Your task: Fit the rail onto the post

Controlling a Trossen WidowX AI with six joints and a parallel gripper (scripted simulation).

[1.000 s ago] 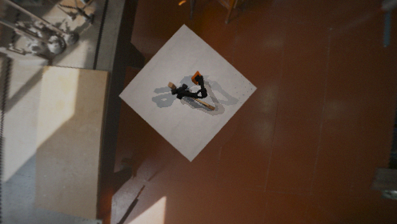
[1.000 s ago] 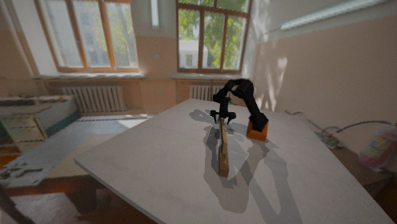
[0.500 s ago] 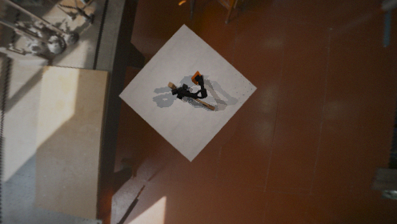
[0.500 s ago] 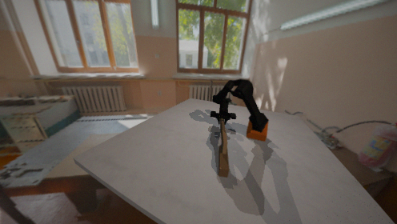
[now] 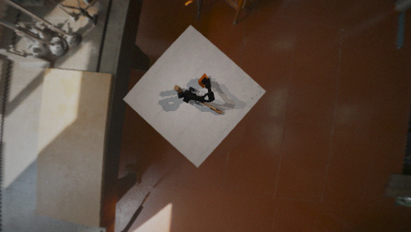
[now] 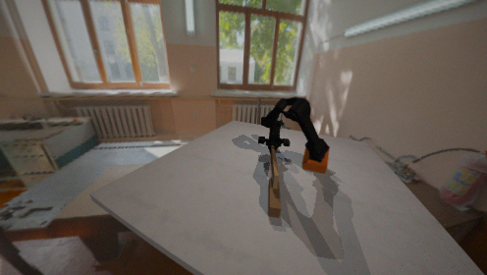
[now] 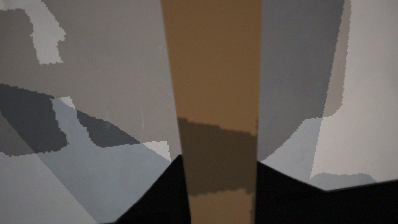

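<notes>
The long wooden rail runs from the footboard block to the gripper. Its far end lies at the low footboard block; the seating in the bracket is too small to make out. My gripper points down and is shut on the rail toward its post end, one black finger against each side in the wrist view. A short wooden post shows just past the gripper in the top view. The pegs, the holes and the rail's near end are hidden or too small to see.
The arm's orange base stands to one side of the rail, with the arm arching over toward the post end. All stand on the pale square table, whose edges drop to the floor. Dark shadows lie around the rail.
</notes>
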